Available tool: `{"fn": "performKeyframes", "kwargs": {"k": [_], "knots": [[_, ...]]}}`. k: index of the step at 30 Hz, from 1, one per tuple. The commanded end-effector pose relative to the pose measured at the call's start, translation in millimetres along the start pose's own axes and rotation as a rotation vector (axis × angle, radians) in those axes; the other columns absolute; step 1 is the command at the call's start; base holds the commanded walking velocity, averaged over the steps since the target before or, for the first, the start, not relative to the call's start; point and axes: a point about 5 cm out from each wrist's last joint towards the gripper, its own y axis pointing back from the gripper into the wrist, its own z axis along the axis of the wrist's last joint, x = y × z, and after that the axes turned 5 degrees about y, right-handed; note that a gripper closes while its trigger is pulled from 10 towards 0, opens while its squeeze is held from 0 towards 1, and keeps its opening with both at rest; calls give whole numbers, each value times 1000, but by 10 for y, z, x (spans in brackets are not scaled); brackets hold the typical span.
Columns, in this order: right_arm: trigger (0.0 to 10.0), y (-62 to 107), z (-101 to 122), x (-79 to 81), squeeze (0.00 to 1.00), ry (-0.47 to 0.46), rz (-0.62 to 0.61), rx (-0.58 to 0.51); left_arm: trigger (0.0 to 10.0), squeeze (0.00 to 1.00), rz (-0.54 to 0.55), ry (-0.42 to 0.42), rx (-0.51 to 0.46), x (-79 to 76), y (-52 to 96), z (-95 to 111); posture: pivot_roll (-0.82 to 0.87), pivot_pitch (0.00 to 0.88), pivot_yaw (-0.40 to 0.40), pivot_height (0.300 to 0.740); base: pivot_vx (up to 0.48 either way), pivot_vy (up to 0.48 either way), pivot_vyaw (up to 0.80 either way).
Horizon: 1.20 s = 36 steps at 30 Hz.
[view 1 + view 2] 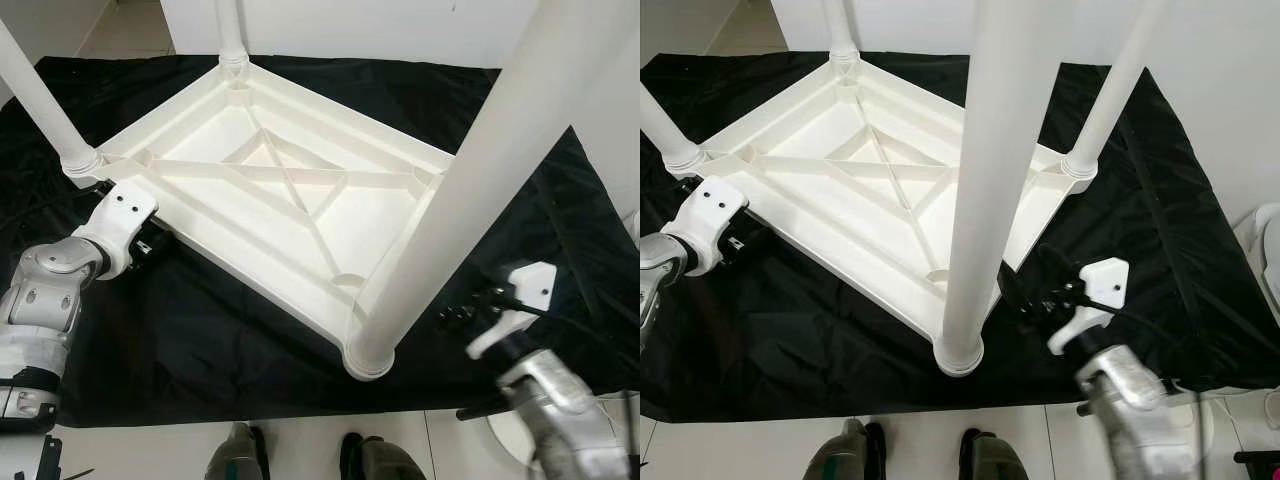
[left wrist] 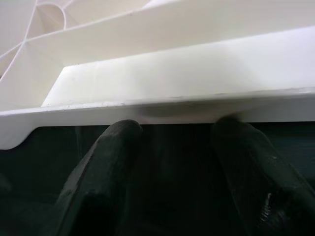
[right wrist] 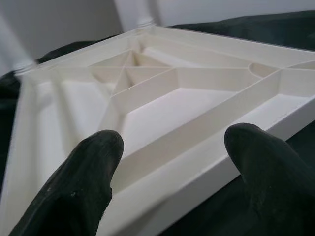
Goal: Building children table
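Table: the white plastic children's table (image 1: 290, 200) lies upside down on a black sheet (image 1: 200, 340), its ribbed underside facing up, all four legs standing in their corner sockets.
Legs: smooth white tubes; the nearest leg (image 1: 990, 180) rises from the front corner toward the camera, the others stand at the left, far and right corners.
Left gripper: left gripper (image 2: 177, 147) is at the table's left edge near the left corner, fingers apart with their tips against the underside of the rim, not clamped on it.
Right gripper: right gripper (image 3: 172, 162) hovers near the front-right edge, fingers spread wide and holding nothing; the rim runs between them in the wrist view.
Surface: the sheet is thin, glossy and wrinkled, over a raised table top.
Feet: the robot's own feet (image 1: 910, 455) stand just short of the sheet.
Risk: smooth plastic could slide on slick fabric if pushed from one side; an uneven lift might twist a loosely seated leg out.
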Motion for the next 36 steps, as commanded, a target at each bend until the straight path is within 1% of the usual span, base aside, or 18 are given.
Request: {"fn": "performKeyframes", "kwargs": {"k": [1,3,4,5,10,12,14,15,17,19,21,26,28,30,31,33,34,36], "knots": [[10000,98,79,-16,0,-22,93,-4,10000,0,-198,-6,-76,-162,51,110,-97,154,52,740,0,0,0],[10000,127,90,-35,0,-15,112,1,10000,0,-230,-8,-93,-192,74,127,-97,154,52,740,0,0,0],[10000,173,101,-47,0,-10,154,19,10000,0,-272,-3,-118,-226,112,161,-100,155,55,740,0,0,0],[10000,243,112,-49,0,14,239,60,10000,0,-353,7,-157,-294,176,216,-100,155,59,740,0,0,0],[10000,261,124,-37,0,30,304,79,10000,0,-439,7,-188,-378,237,259,-100,154,65,740,0,0,0],[10000,245,147,20,0,16,405,90,10000,0,-606,2,-222,-537,375,320,-94,155,62,740,0,0,0],[10000,219,165,69,0,9,490,95,10000,0,-719,-19,-227,-656,477,357,-86,155,61,740,0,0,0],[10000,219,165,69,0,9,490,95,10000,0,-719,-19,-227,-656,477,357,-86,155,61,740,0,0,0],[10000,186,186,88,0,-3,558,103,10000,0,-781,-50,-210,-752,524,363,-86,155,61,740,0,0,0],[10000,186,186,88,0,-3,558,103,10000,0,-781,-50,-210,-752,524,363,-86,155,61,740,0,0,0],[10000,115,202,143,0,-17,662,110,10000,0,-892,-94,-194,-900,650,352,-74,153,54,740,0,0,0],[10000,85,201,203,0,-23,763,115,10000,0,-962,-104,-202,-1013,772,383,-57,157,45,740,0,0,0],[10000,83,201,208,0,-23,776,115,10000,0,-987,-106,-199,-1026,801,383,-57,157,45,740,0,0,0],[10000,30,193,227,0,-29,804,109,10000,0,-1049,-103,-210,-1095,911,417,-40,157,35,740,0,0,0],[10000,30,193,227,0,-29,804,109,10000,0,-1049,-103,-210,-1095,911,417,-40,157,35,740,0,0,0],[10000,-101,170,275,0,-15,818,81,10000,0,-1133,-77,-236,-1193,1100,475,-23,158,26,740,0,0,0],[10000,-101,170,275,0,-15,818,81,10000,0,-1133,-77,-236,-1193,1100,475,-23,158,26,740,0,0,0],[10000,-232,155,336,0,5,814,48,10000,0,-1170,-45,-246,-1251,1210,495,-12,156,19,740,0,0,0]]}}
